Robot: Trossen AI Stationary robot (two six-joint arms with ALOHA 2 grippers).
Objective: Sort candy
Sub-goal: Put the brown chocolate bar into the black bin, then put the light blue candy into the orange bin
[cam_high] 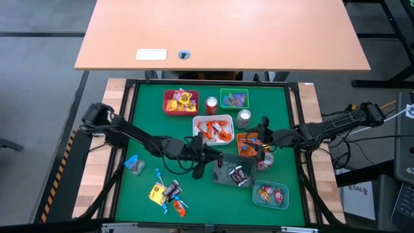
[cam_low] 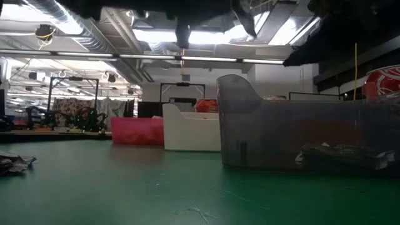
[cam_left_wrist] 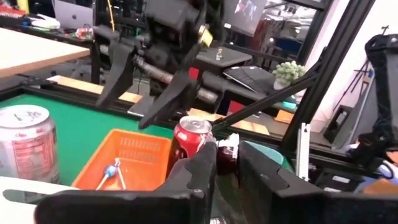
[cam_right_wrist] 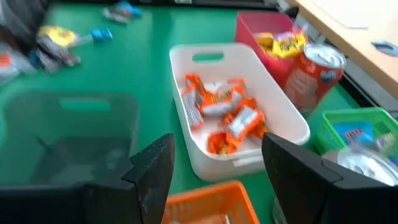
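Observation:
Loose candy (cam_high: 166, 193) lies in a small pile on the green mat near the table's near-left corner, with a blue piece (cam_high: 134, 164) farther left. Sorted candy sits in the trays: yellow in the red tray (cam_high: 169, 103), orange in the white tray (cam_high: 213, 128), dark in the grey tray (cam_high: 228, 178). My left gripper (cam_high: 217, 163) hangs over the grey tray's left end, shut on a dark-wrapped candy (cam_left_wrist: 227, 151). My right gripper (cam_right_wrist: 217, 174) is open above the orange tray (cam_right_wrist: 211, 202) and holds nothing. My left gripper pinches the dark-wrapped candy (cam_left_wrist: 227, 149) between its two fingertips (cam_left_wrist: 200, 163). The candy is lifted clear of the table, above the grey tray. Which part of the wrapper the fingers are on is too small to tell.
A red soda can (cam_high: 211, 105) and a silver can (cam_high: 244, 118) stand among the trays, and a third can (cam_high: 265, 159) stands by the orange tray. A green tray (cam_high: 234, 99) sits far right and a clear tray (cam_high: 270, 194) near right. A wooden desk (cam_high: 220, 32) lies beyond.

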